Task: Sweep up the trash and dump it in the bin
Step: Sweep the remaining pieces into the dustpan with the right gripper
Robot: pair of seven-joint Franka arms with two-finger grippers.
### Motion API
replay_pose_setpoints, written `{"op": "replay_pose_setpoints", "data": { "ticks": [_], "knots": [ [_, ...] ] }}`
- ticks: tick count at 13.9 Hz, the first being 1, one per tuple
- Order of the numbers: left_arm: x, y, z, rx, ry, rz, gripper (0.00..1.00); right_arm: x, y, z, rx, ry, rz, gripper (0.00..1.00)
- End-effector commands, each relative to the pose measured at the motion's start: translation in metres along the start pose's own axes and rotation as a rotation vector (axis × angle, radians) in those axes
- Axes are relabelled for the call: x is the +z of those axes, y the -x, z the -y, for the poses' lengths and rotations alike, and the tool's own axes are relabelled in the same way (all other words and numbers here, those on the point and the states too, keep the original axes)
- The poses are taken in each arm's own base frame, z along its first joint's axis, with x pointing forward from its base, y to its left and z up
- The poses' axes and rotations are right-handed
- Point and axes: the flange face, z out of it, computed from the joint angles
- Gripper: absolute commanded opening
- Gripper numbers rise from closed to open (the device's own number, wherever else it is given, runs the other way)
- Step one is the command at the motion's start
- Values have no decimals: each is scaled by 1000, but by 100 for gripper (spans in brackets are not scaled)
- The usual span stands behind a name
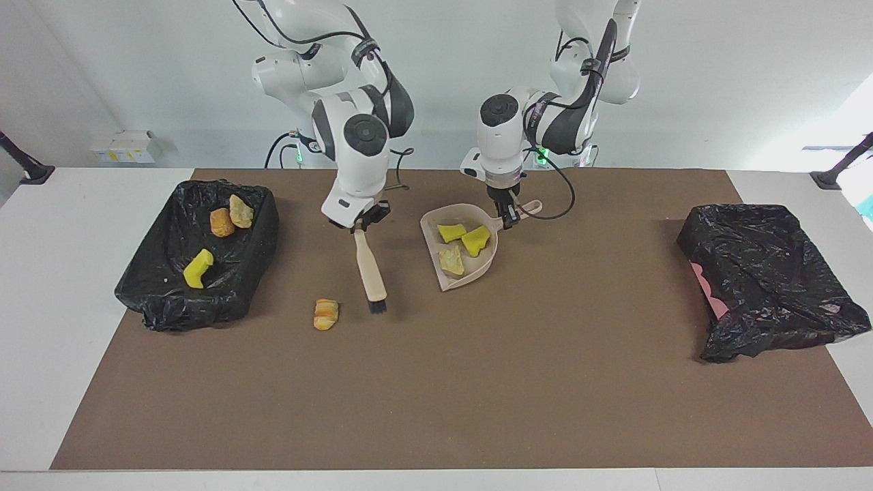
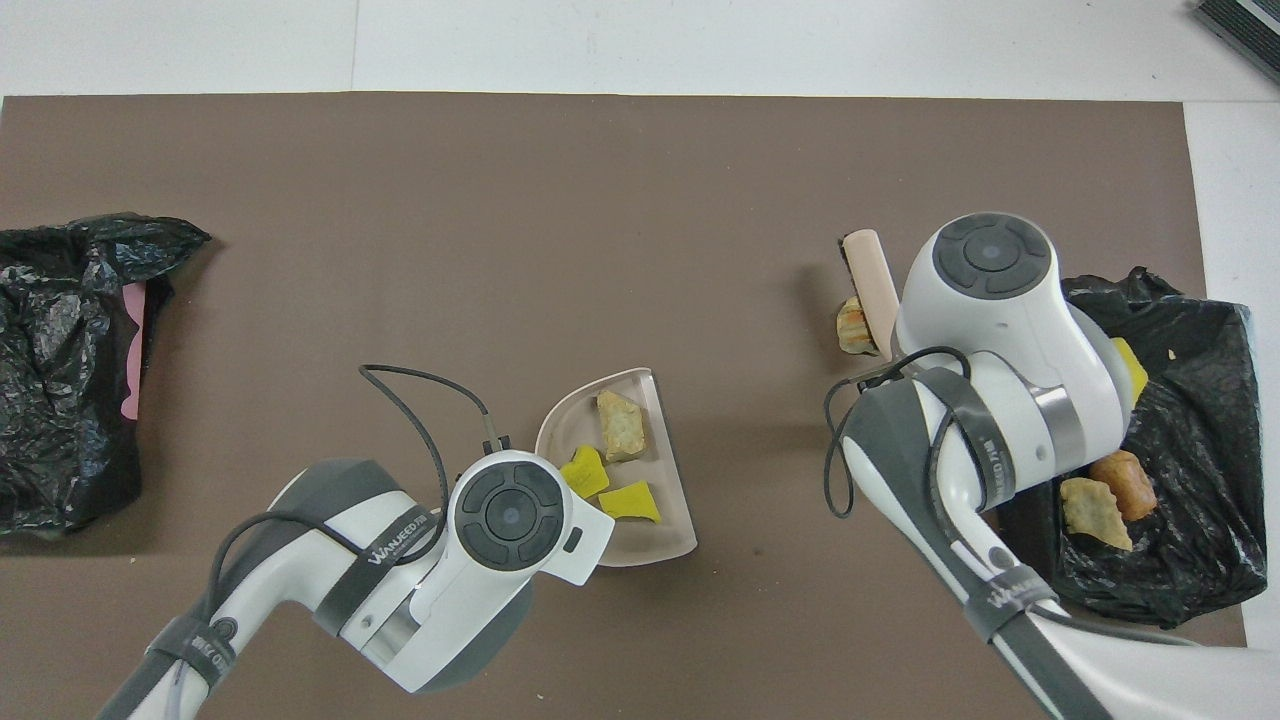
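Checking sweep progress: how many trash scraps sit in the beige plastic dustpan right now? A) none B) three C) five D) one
B: the beige plastic dustpan holds two yellow sponge pieces and one bread chunk.

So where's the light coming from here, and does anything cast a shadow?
Facing view: bright glare washes the wall at the left arm's end; the brush throws only a faint shadow on the brown mat. Overhead view: soft shadows lie beside the dustpan.
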Motion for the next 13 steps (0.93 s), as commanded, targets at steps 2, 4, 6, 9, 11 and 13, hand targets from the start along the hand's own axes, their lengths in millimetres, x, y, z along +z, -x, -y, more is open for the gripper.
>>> {"op": "replay_pose_setpoints", "data": {
  "ticks": [2, 4, 6, 9, 11, 13],
  "knots": [
    [-3, 9, 4, -40, 10, -49, 0, 24, -22, -26, -3, 44, 35, 0],
    [-2, 11, 6, -55, 13, -47, 0, 51, -26, -21, -10, 29, 84, 0],
    [-1, 12, 6, -59, 15, -46, 0, 63, -18, 4, -36, 17, 129, 0],
    [-1, 11, 5, -73, 29, -53, 0, 59, 1, 68, -85, -74, 167, 0],
    [-1, 11, 5, -69, 29, -55, 0, 47, 18, 119, -140, -111, 180, 0],
    [1, 11, 5, -59, 32, -52, 0, 35, 43, 176, -173, -176, 185, 0]
  ]
}}
